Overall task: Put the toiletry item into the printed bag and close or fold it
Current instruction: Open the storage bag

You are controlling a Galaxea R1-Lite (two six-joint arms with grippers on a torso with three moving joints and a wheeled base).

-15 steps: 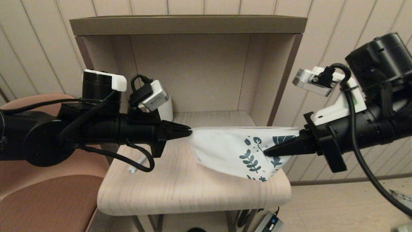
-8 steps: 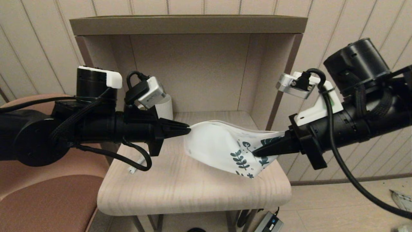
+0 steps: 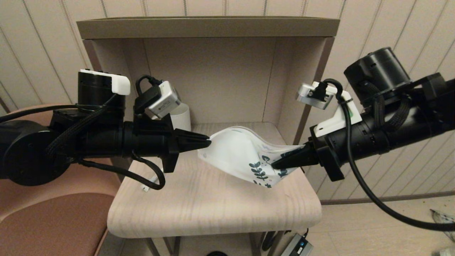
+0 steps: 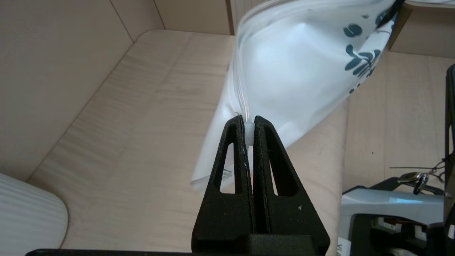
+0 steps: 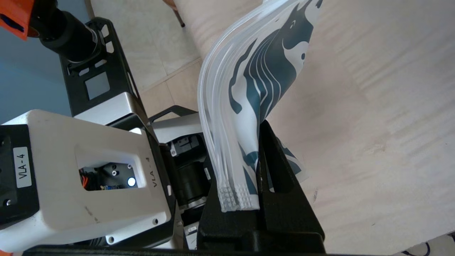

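The printed bag (image 3: pixel 234 153) hangs slack between both grippers above the wooden shelf top, its upper edge bowed upward. At the bag's plain white end, my left gripper (image 3: pixel 209 143) is shut on the zip edge (image 4: pixel 249 129). My right gripper (image 3: pixel 273 165) is shut on the leaf-printed end (image 5: pixel 249 81), with the zip strip running down over the outside of its left finger. A slim white tube, the toiletry item (image 3: pixel 150 182), lies on the shelf top under my left arm, partly hidden by a cable.
A white ribbed mug (image 3: pixel 181 119) stands at the back left of the alcove, behind my left wrist. The wooden shelf top (image 3: pixel 213 209) has a back wall, side walls and a rounded front edge. A brown chair (image 3: pixel 42 213) sits to the left.
My right gripper has moved left toward the left gripper. The bag, stretched flat before, now sags and bows upward. My left arm has shifted slightly left.
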